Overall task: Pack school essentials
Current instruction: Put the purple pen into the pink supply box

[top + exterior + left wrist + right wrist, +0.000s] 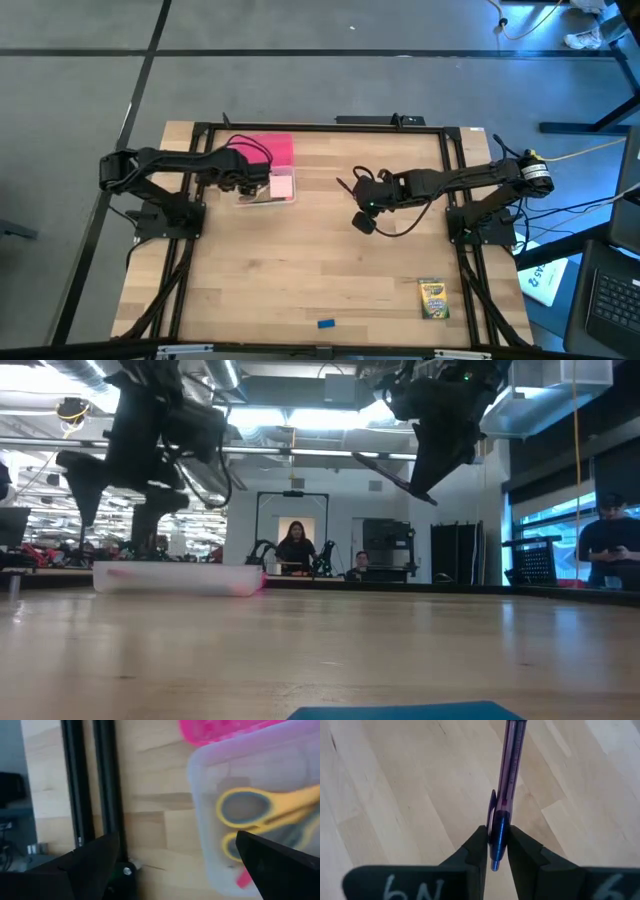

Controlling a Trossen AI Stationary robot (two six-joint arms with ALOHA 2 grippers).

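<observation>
Your right gripper (495,851) has its fingers clamped on a pen (506,780), which looks purple in the right wrist view. The pen sticks straight out past the fingertips, gripped near its clip end, and it is up off the counter (300,280). In the high view this gripper (358,193) is out over the middle of the counter, right of center, and the pen (345,186) shows there as a thin dark line pointing toward the left arm. In the low view the pen (392,477) hangs tilted, well above the wood.

Your left gripper (175,865) has its fingers wide apart and holds nothing. It sits over the left edge of the clear box (250,800), with one finger outside the wall and the other over the inside. Yellow-handled scissors (265,815) lie inside that box. A pink lid (268,150) lies flat just behind the box (268,190), at the left back part of the counter.

The crayon box (433,298) lies flat near the front right corner, well apart from both arms. A small blue eraser (326,323) lies at the front edge, to the left of the crayons.

People stand in the room beyond the counter.
</observation>
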